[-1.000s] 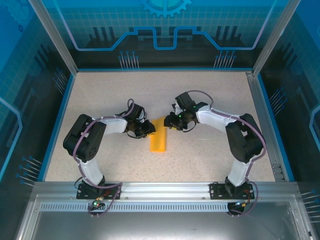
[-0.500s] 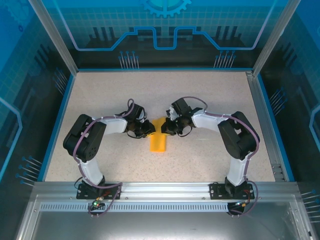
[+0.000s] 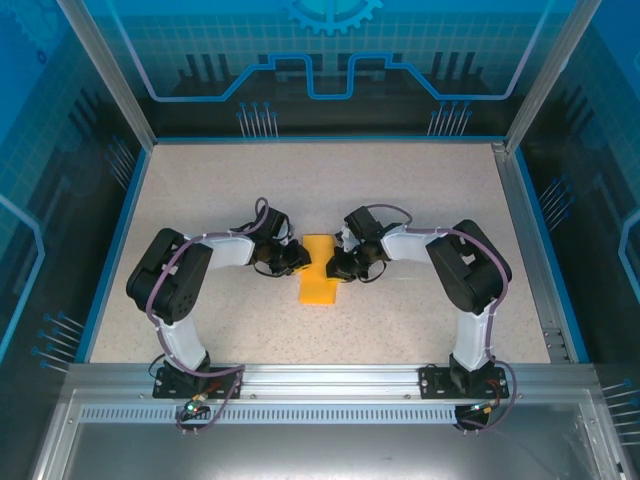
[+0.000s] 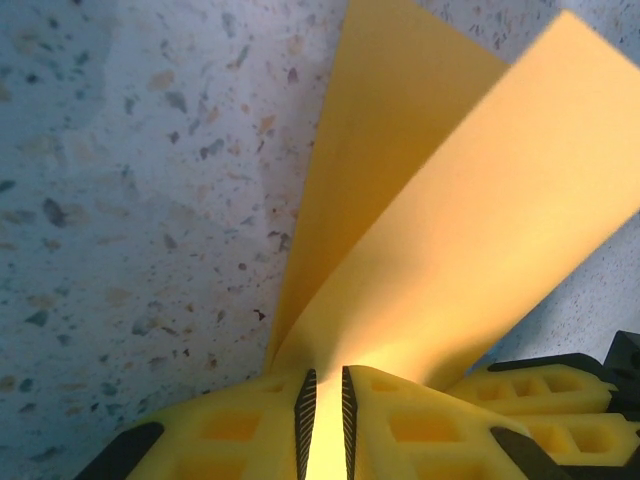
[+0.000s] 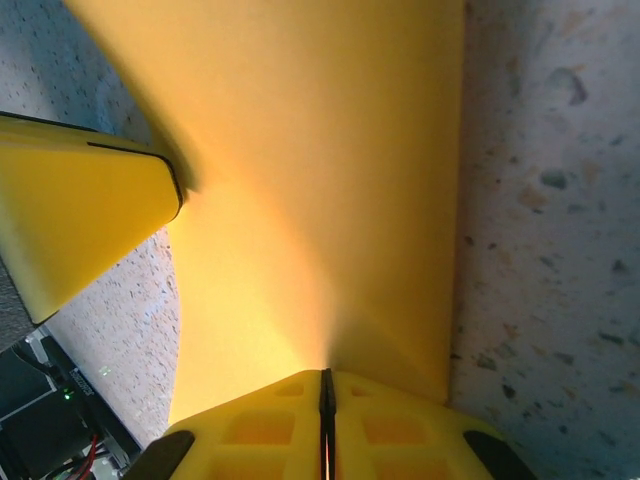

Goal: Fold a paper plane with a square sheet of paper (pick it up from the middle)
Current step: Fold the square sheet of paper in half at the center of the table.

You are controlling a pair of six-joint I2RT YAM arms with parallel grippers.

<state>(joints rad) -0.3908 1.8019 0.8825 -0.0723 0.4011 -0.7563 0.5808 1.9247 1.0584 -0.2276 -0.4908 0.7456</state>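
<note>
The orange-yellow sheet of paper [image 3: 319, 268], folded to a narrow oblong, lies near the centre of the speckled tabletop [image 3: 220, 190], long axis running 12 to 6 o'clock. The left hand [image 3: 300, 260] meets its edge from 9 o'clock. The left wrist view shows those fingers [image 4: 240, 430] slightly apart, pressing on the paper. The right hand [image 3: 338, 266] meets the opposite edge from 3 o'clock, pressing on top of the paper [image 5: 320, 180].
</note>
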